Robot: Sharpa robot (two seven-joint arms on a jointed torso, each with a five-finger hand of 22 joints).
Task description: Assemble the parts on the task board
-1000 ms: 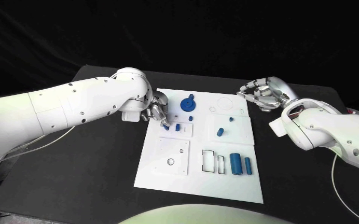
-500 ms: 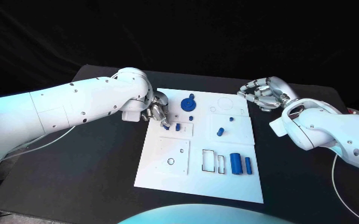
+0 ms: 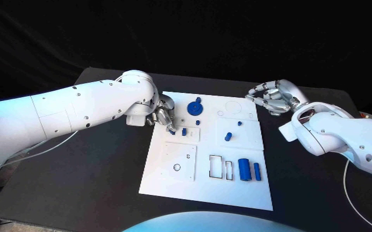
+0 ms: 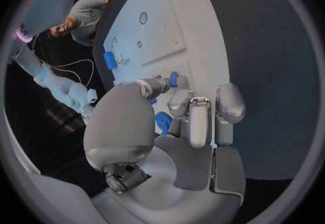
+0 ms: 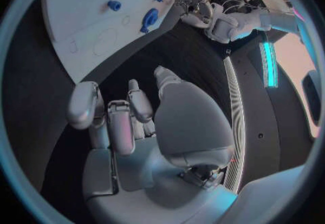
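Nothing has shifted: your left hand (image 3: 161,115) pinches a small blue part (image 4: 163,123) over the task board (image 3: 180,181); right hand (image 3: 273,98) curled, empty. Most parts remain unseated.

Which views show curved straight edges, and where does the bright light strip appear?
Left wrist view: the task board edges bend strongly around the left hand. Right wrist view: the board bends too, and a cyan light strip glows beyond the right hand. Head view: edges stay straight.
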